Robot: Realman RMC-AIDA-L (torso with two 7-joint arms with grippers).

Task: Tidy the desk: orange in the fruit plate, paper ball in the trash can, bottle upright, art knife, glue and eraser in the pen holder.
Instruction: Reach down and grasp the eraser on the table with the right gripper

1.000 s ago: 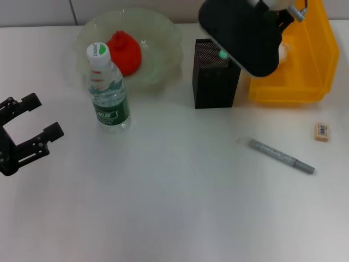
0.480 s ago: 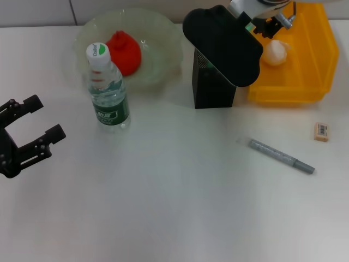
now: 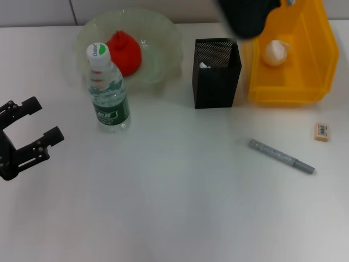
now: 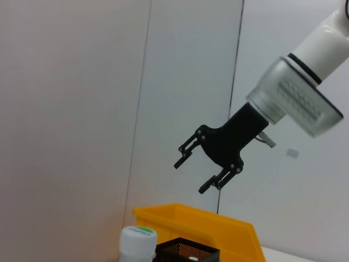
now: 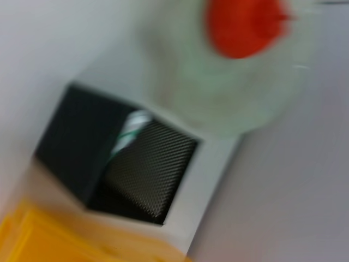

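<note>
The orange (image 3: 123, 51) lies in the green glass fruit plate (image 3: 163, 41). The bottle (image 3: 107, 90) stands upright in front of the plate. The black mesh pen holder (image 3: 216, 81) holds the glue (image 5: 130, 129). The paper ball (image 3: 274, 53) lies in the yellow trash bin (image 3: 316, 65). The grey art knife (image 3: 281, 156) and the eraser (image 3: 322, 131) lie on the desk at the right. My right gripper (image 4: 190, 178) is open and empty, high above the bin; the head view shows only its arm (image 3: 248, 13). My left gripper (image 3: 48, 117) is open and parked at the left.
The white desk runs to a grey wall at the back. The right wrist view looks down on the pen holder (image 5: 131, 164), plate (image 5: 229, 87) and orange (image 5: 245, 24). The left wrist view shows the bottle cap (image 4: 138, 238) and bin (image 4: 202, 221).
My right arm has lifted up and back from over the pen holder, out past the top edge. The glue now sits in the holder. The left arm has not moved.
</note>
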